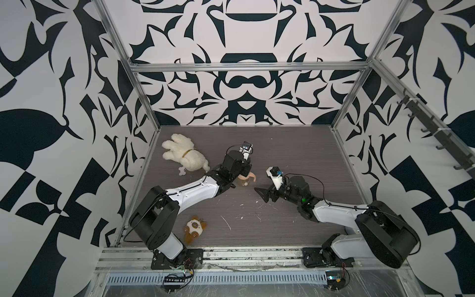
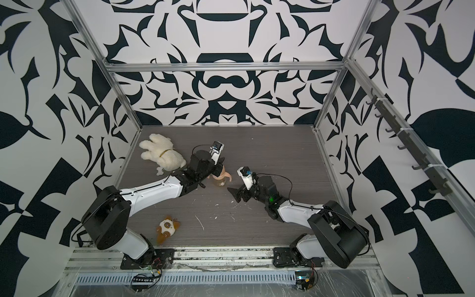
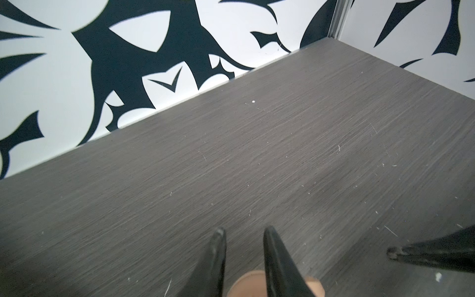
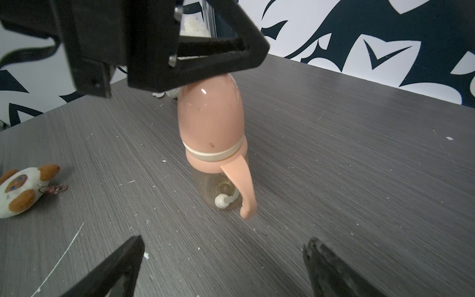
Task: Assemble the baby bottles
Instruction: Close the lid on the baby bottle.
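Note:
The baby bottle stands upright on the dark table [image 1: 282, 159], seen in both top views [image 2: 220, 178]. In the right wrist view its peach dome cap [image 4: 210, 115] sits over the cream collar [image 4: 213, 155], the peach handle ring [image 4: 241, 180] and the clear amber body [image 4: 213, 187], with the straw's end [image 4: 222, 200] inside. My left gripper [image 3: 245, 230] comes down from above and is shut on the top of the cap [image 3: 246, 285]. My right gripper [image 4: 225, 240] stands open to the right of the bottle [image 1: 264, 194], holding nothing.
A cream plush dog [image 1: 185, 154] lies at the back left. A small brown-and-white plush toy [image 1: 194, 227] lies near the left arm's base. Patterned walls and metal posts close in the table on three sides. White crumbs dot the front of the table.

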Motion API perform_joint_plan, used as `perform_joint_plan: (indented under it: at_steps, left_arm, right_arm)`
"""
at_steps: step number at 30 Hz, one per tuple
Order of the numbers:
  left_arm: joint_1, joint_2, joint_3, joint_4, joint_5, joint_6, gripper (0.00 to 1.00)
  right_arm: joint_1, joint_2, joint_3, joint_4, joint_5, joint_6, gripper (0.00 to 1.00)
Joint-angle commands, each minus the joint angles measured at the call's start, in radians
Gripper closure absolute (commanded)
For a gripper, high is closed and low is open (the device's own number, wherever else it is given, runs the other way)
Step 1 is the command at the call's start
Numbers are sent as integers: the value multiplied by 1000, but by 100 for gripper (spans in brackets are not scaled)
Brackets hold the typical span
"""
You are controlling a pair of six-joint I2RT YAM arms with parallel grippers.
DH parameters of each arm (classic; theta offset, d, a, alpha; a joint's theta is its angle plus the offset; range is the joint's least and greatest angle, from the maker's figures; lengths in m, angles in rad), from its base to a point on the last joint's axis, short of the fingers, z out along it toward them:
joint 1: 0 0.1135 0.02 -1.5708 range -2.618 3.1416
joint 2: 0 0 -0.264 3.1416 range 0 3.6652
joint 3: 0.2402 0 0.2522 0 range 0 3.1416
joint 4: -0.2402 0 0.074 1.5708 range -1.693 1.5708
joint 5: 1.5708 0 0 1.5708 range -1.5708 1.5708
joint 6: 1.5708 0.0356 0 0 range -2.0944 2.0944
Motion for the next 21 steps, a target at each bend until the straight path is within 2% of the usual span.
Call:
perform_joint_plan:
  at_steps: [1, 11, 21]
  left_arm:
    - [-23, 28, -79, 10, -122, 60, 73]
    - [-49, 34, -164, 89, -171, 68, 77]
    - [-52, 60, -193, 94, -161, 28, 78]
  right_arm:
    - [-2, -15, 38, 9, 18, -1, 1]
    - [-2, -29, 56, -16, 35, -13, 1]
    - [-17, -54, 64, -26, 66, 4, 1]
